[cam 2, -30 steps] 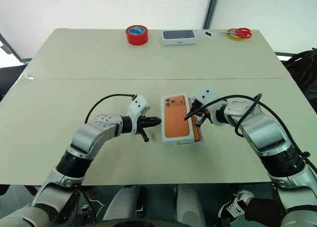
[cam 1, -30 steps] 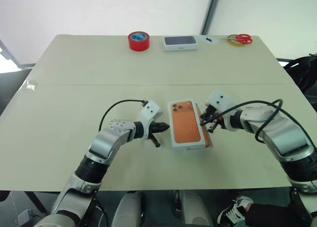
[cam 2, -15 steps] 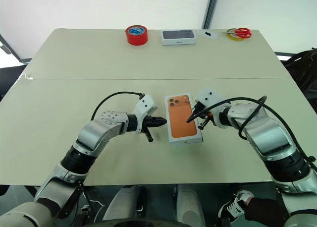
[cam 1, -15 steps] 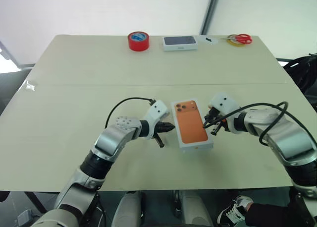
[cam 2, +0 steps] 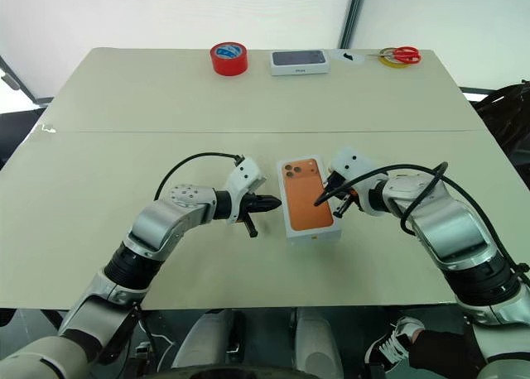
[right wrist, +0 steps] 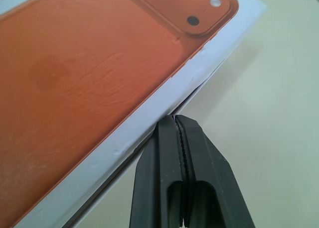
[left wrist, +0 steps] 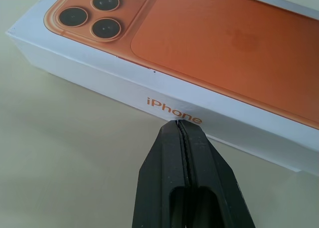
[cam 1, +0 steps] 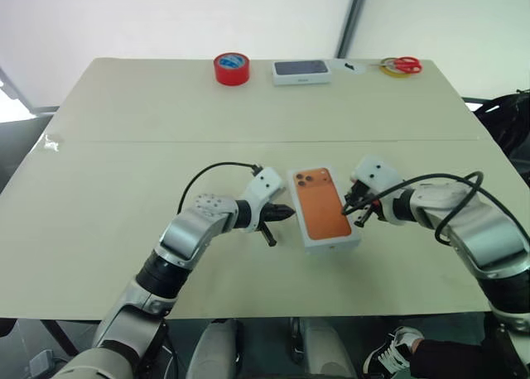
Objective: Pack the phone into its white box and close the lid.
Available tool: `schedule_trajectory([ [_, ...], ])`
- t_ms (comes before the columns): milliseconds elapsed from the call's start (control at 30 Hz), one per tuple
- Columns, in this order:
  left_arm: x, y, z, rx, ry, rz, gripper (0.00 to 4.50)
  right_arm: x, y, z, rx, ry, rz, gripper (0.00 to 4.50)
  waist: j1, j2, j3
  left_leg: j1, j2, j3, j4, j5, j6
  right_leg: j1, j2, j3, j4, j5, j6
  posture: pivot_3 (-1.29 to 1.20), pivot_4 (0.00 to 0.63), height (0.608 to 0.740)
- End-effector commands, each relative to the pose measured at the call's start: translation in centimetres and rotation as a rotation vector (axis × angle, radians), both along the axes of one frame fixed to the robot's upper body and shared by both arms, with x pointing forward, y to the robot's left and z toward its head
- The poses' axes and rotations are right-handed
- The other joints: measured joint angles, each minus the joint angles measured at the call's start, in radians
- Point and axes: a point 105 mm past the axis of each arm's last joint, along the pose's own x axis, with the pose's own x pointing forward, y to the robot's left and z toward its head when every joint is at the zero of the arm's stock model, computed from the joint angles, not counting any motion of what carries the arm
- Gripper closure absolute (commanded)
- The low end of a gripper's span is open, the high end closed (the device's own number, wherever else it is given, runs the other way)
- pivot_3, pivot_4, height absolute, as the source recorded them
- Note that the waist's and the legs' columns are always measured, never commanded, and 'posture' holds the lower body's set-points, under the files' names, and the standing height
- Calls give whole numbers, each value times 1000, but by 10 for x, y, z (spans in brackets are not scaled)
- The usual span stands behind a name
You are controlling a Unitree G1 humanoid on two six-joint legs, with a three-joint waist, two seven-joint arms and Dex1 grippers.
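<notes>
The lid (cam 1: 323,207), white with an orange phone back printed on top, lies flat near the table's front middle. It covers the white box, and the phone is hidden. My left gripper (cam 1: 286,214) is shut, and its tip touches the lid's left side wall (left wrist: 149,83) at the printed lettering. On the other side my right gripper (cam 1: 346,207) is also shut. Its tip rests against the lower edge of the lid's right wall (right wrist: 144,118), where a thin dark gap shows underneath.
At the table's far edge stand a red tape roll (cam 1: 232,68), a white box with a dark top (cam 1: 301,71) and red-handled scissors (cam 1: 402,64). A seam (cam 1: 166,140) crosses the table behind the lid. Bare tabletop surrounds the lid.
The lid has slid a little to the right and squared up. The brownish strip that showed along its right side is now covered. Both gripper tips stayed at its sides.
</notes>
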Motion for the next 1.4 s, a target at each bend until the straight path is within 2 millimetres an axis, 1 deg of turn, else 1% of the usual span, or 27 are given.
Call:
schedule_trajectory([
  [33, -4, -14, 25, -49, -96, -62, 4500, -1, 2, 8, 4, -27, 27, 4476, 0, 0, 0, 0, 0, 0, 0, 0, 0, 0, 0, 0, 0, 0, 0, 0, 150, 732],
  [433, -6, -17, 26, -46, -99, -82, 4500, -2, -3, 5, -3, -20, 13, 4476, 0, 0, 0, 0, 0, 0, 0, 0, 0, 0, 0, 0, 0, 0, 0, 0, 150, 732],
  [800, -6, -19, 17, -18, -79, -86, 4500, -3, -6, 4, -4, -20, -2, 4476, 1, 0, 0, 0, 0, 0, 0, 0, 0, 0, 0, 0, 0, 0, 0, 0, 150, 732],
  [1100, -1, -13, 13, -20, -63, -53, 4500, -4, -11, 3, -20, -18, -12, 4476, 1, 0, 0, 0, 0, 0, 0, 0, 0, 0, 0, 0, 0, 0, 0, 0, 150, 732],
  [1200, -1, -8, 11, -18, -58, -39, 4500, -4, -17, 7, -31, -28, -15, 4476, 1, 0, 0, 0, 0, 0, 0, 0, 0, 0, 0, 0, 0, 0, 0, 0, 150, 732],
  [1300, 3, 0, 13, -30, -56, -1, 4500, -3, -26, 16, -46, -57, -14, 4476, 1, 0, 0, 0, 0, 0, 0, 0, 0, 0, 0, 0, 0, 0, 0, 0, 150, 732],
  [1400, 10, 10, 24, -87, -56, 45, 4500, -5, -32, 29, -39, -90, 17, 4476, 0, 0, 0, 0, 0, 0, 0, 0, 0, 0, 0, 0, 0, 0, 0, 0, 150, 732],
])
